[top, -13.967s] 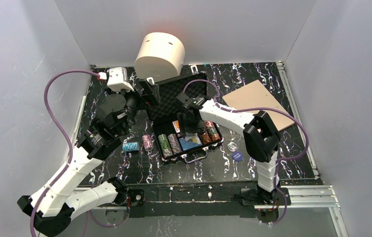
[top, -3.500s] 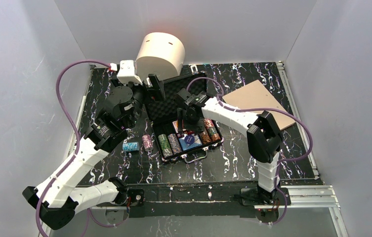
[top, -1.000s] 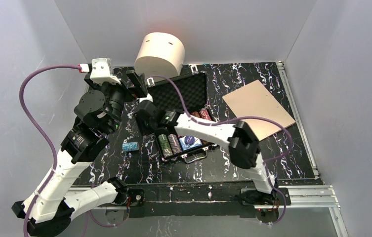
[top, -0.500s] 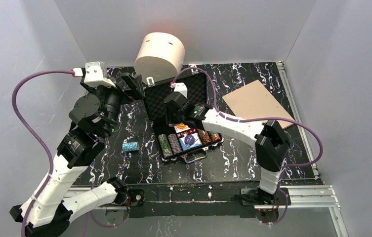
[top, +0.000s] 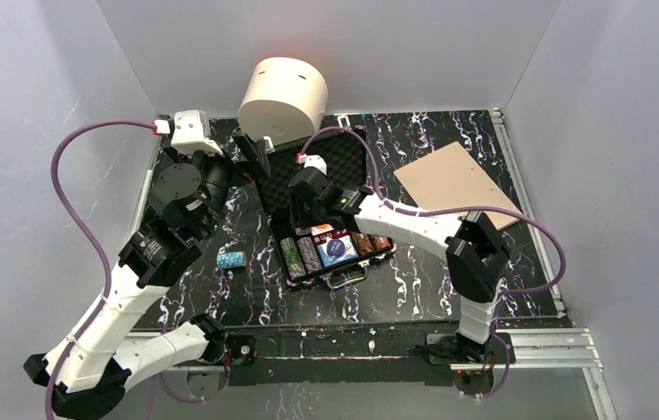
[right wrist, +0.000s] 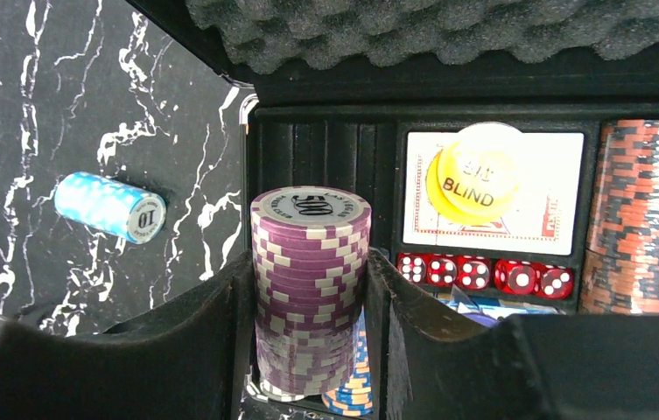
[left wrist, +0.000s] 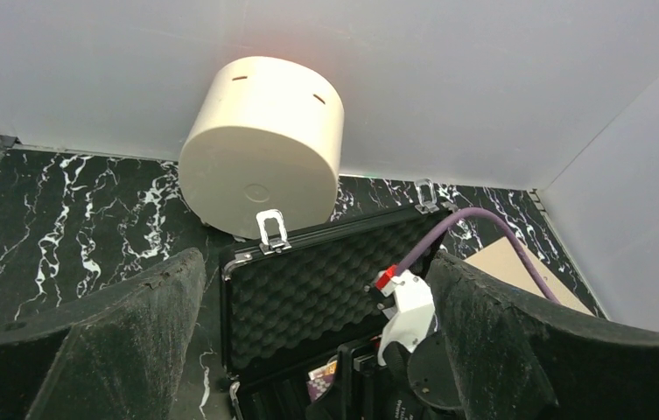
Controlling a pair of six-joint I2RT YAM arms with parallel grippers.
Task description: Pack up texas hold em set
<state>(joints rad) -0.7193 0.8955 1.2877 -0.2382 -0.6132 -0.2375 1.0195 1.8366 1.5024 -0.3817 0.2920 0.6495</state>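
The black briefcase [top: 333, 262] lies open, its foam lid [top: 343, 157] raised at the back. My right gripper [right wrist: 308, 293] is shut on a purple striped chip stack [right wrist: 310, 254] and holds it upright over the case's left end [top: 301, 213]. The case holds a card deck [right wrist: 553, 210] with the yellow button [right wrist: 474, 179] on it, red dice [right wrist: 483, 273] and orange chip stacks [right wrist: 649, 210]. A light-blue chip stack [top: 231, 260] lies on the table left of the case. My left gripper [top: 251, 155] is open and empty near the lid's left corner [left wrist: 242, 262].
The cream cylinder [top: 283, 96] lies on its side behind the lid, touching the back wall. The tan board [top: 457, 185] lies flat at the right. White walls close in the black marbled table [top: 220, 297] on three sides.
My right gripper took the purple stack from the table left of the case and carried it right, over the case. My left arm swung back right toward the lid.
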